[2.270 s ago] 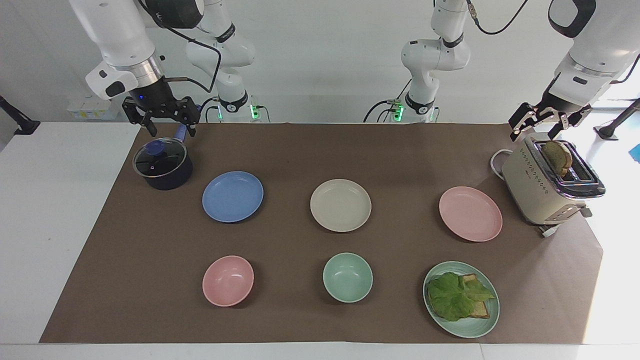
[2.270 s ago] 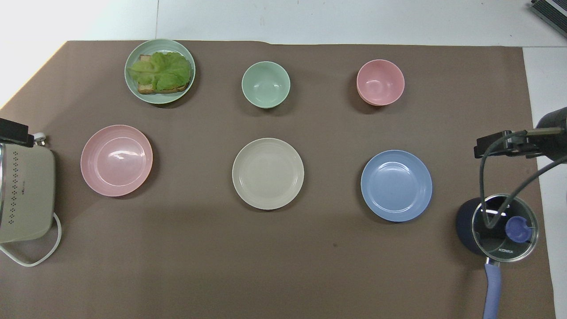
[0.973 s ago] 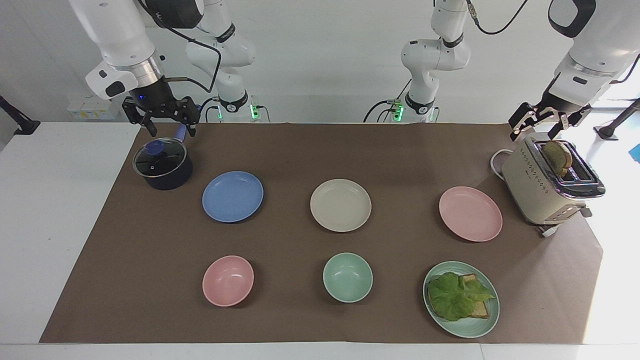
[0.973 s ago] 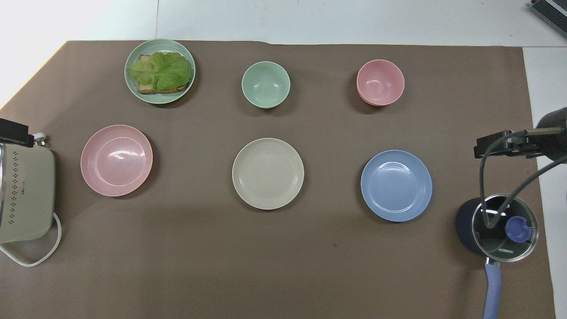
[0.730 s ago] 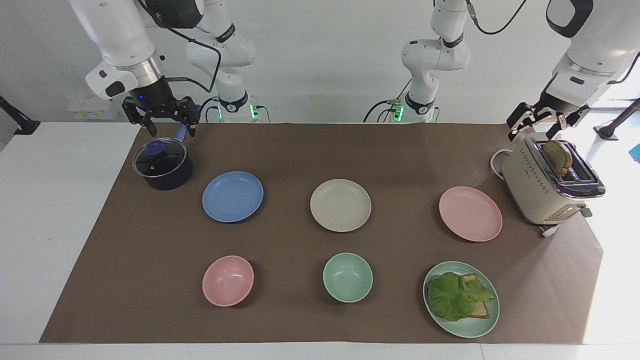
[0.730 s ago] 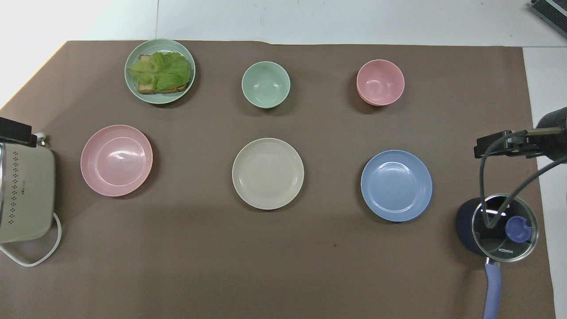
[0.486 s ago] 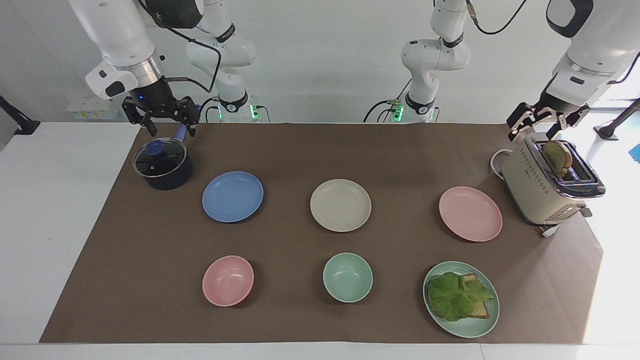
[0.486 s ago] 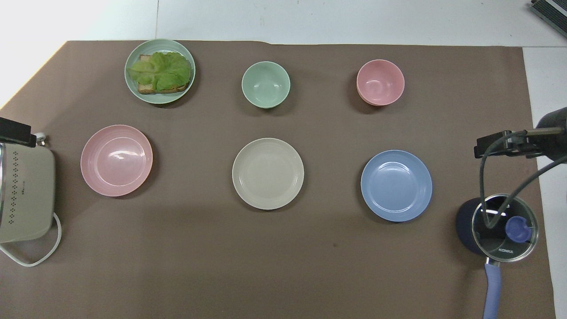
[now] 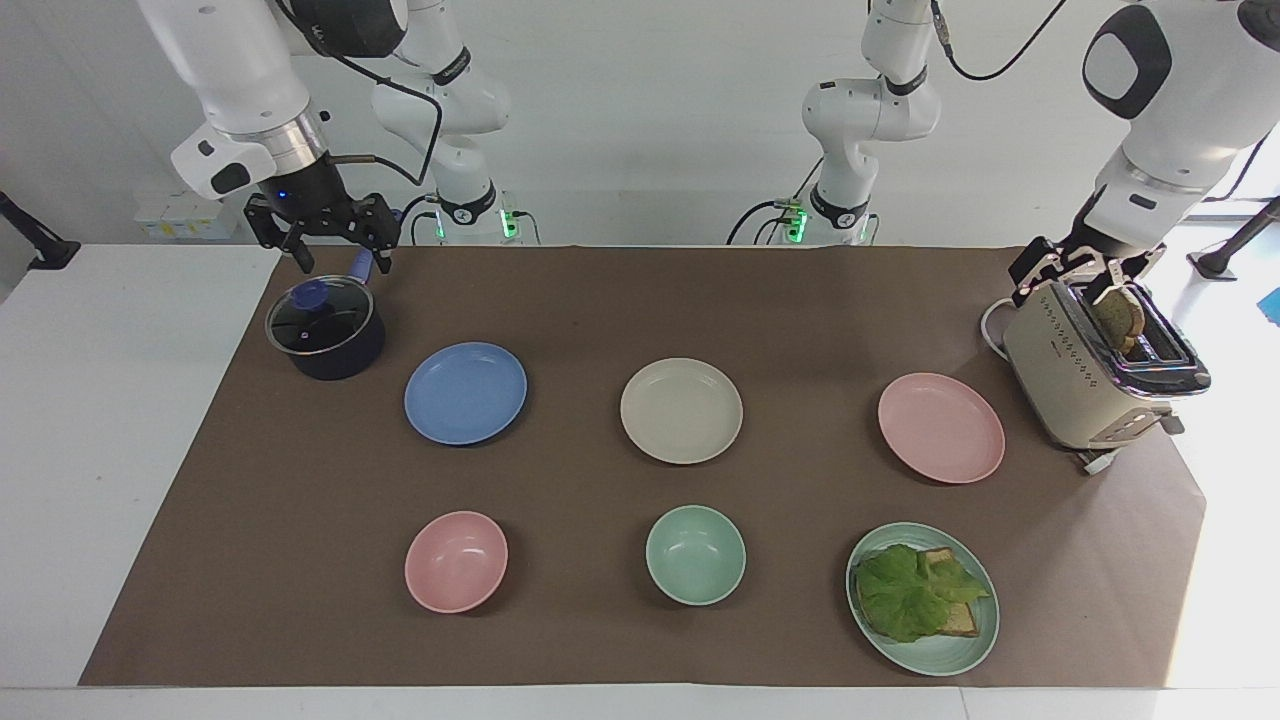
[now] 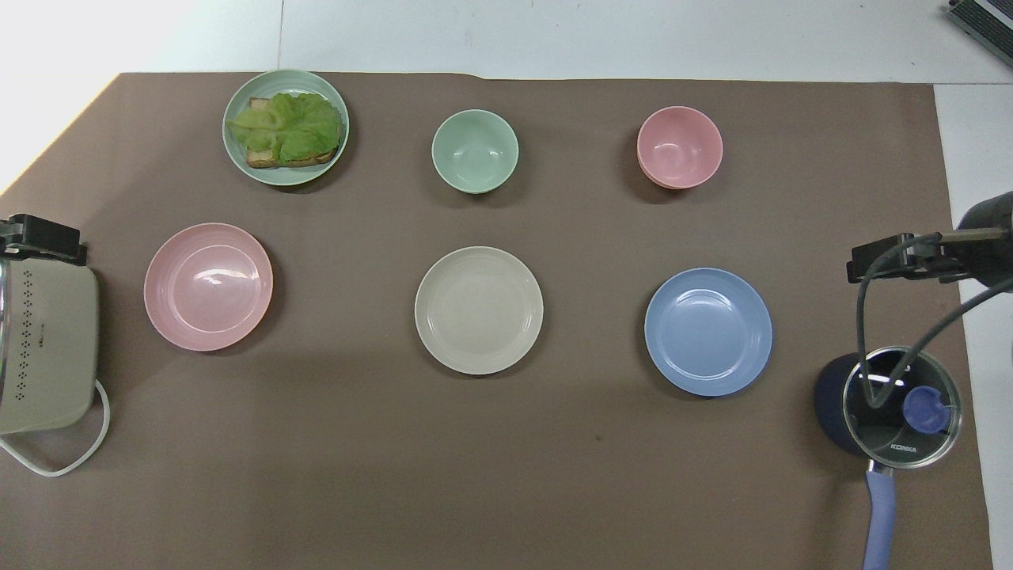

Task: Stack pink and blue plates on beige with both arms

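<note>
Facing view shows me both grippers open and empty: the left gripper (image 9: 1080,274) over the boxy beige toaster (image 9: 1085,375), the right gripper (image 9: 322,236) over the dark lidded saucepan (image 9: 326,329). Next I should bring each down at a plate's rim, not its middle. The round glossy pink plate (image 9: 941,427) and blue plate (image 9: 465,392) lie beside the cream-beige plate (image 9: 681,410), which sits between them. Compared with a moment earlier, the left gripper is lower; the right gripper has not moved.

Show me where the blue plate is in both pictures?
Facing view: the blue plate is left of the middle, just below and right of the pot.
Overhead view: the blue plate is right of the middle, just above and left of the pot.
Shared landmark: the beige plate sits beside it in both.
</note>
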Robot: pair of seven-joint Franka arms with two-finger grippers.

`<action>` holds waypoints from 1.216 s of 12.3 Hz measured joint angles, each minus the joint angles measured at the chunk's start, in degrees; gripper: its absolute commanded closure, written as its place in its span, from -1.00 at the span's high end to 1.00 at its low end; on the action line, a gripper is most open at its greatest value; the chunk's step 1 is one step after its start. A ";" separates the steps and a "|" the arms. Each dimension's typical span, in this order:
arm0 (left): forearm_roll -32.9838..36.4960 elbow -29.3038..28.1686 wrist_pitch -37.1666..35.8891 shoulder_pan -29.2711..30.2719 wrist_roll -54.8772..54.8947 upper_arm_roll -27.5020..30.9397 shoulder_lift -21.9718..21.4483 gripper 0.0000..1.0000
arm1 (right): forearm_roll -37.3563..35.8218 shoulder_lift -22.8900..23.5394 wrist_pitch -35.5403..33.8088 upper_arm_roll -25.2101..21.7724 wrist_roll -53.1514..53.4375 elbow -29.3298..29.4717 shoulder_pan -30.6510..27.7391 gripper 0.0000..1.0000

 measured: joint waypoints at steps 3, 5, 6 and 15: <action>0.00 -7.23 6.82 1.56 -0.07 0.10 0.31 1.00 | 0.00 0.00 0.00 0.00 0.00 -0.01 0.00 1.00; 0.00 -12.87 14.72 3.09 -0.52 0.16 0.72 1.00 | 0.00 0.00 0.00 -0.01 0.00 -0.07 0.00 1.00; 0.00 -15.78 19.06 3.94 -0.52 0.19 1.14 1.00 | 0.00 0.00 0.00 -0.01 0.00 -0.07 0.00 1.00; 0.00 -21.18 30.04 5.10 -1.79 -0.37 10.58 1.00 | 0.00 0.00 0.00 -0.04 0.00 -0.13 -0.02 1.00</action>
